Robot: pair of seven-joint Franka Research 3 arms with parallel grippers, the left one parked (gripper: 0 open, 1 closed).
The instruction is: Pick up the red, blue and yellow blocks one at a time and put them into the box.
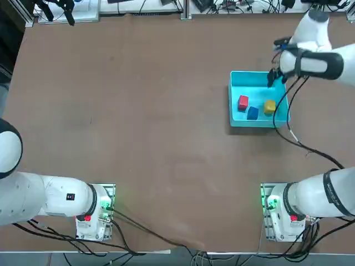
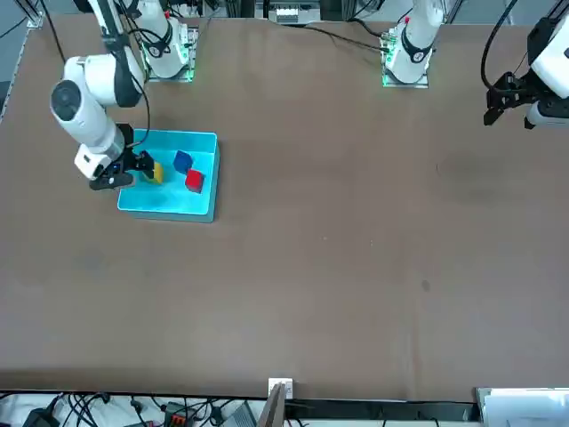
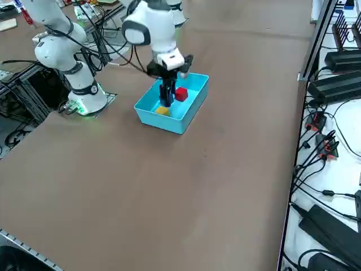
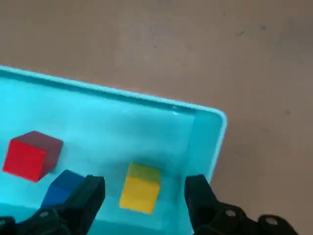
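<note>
From overhead you see all three cubes already inside the box [image 1: 259, 100] — the red block [image 1: 243, 102], the blue block [image 1: 252, 113] and the yellow block [image 1: 269, 106] clustered in the half nearer the robot, the right gripper [image 1: 272, 77] poised over the far right corner. I judge the placing done; your next move is only a clean lift away.

The front view agrees: yellow nearest the arm, red and blue just beside it.

From the right side, the box sits skewed on the table, roughly square, no real long axis.

At the wrist, the fingers [image 4: 83, 196] stand spread wide and empty — the yellow cube lies between and below them.
</note>
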